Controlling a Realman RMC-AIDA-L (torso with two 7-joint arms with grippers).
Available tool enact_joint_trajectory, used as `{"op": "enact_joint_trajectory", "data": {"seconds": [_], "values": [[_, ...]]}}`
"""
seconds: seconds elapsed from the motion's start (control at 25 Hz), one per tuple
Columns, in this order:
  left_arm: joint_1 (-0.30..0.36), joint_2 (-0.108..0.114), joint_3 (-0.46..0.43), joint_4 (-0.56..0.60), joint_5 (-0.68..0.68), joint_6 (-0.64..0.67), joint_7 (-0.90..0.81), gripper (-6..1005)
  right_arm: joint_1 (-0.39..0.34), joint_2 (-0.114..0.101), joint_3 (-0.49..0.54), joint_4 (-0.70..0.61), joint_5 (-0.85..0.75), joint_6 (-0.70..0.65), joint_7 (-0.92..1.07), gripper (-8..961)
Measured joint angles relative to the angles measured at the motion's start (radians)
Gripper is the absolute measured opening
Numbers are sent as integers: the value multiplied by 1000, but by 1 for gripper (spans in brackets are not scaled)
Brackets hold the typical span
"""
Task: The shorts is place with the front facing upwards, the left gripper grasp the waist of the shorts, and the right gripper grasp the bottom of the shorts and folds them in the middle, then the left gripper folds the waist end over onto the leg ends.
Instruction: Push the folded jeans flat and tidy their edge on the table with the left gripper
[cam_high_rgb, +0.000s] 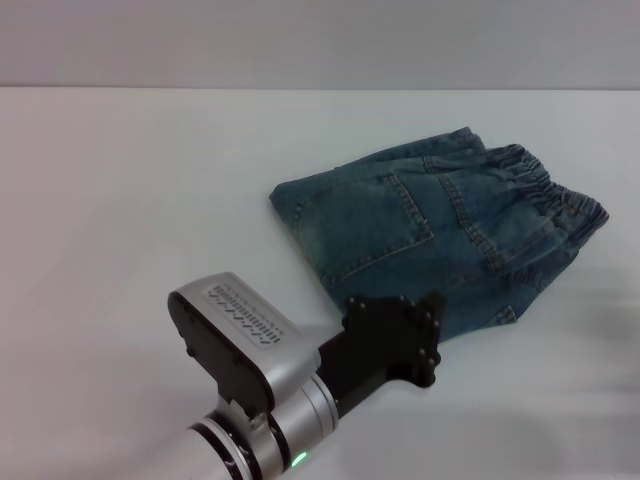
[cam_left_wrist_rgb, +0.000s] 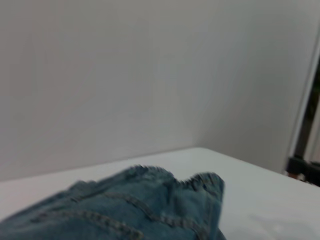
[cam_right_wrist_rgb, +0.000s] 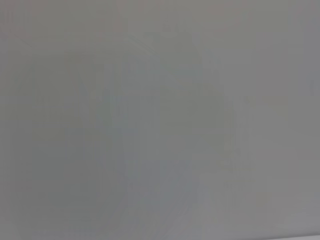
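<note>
While the left tool (cam_high_rgb: 425, 335) reaches in from the table's near edge, its black, blocky mount covers the fingers, which are nearly shut; whether they are holding cloth cannot be told. Behind the mount runs a silver, rounded wrist housing with a small green light. The mount's tip sits at the near edge of the denim shorts (cam_high_rgb: 440, 225), overlapping the cloth. These lie on the white, smooth table (cam_high_rgb: 130, 190), toward its right side, folded into a blue bundle with stitched pockets and a gathered elastic waistband toward the table's right edge. No right tool shows.
</note>
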Motion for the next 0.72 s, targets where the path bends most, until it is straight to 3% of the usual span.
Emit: {"op": "enact_joint_trajectory", "data": {"seconds": [0.04, 0.36, 0.72], "values": [[-5, 0, 5, 6, 0, 0, -7, 80, 2, 0, 0, 0, 0, 1, 1, -2], [-78, -12, 28, 103, -4, 2, -117, -2, 5, 2, -5, 5, 0, 6, 3, -1], [-190, -15, 13, 227, -7, -2, -270, 4, -8, 4, -8, 20, 0, -1, 7, -1]]}}
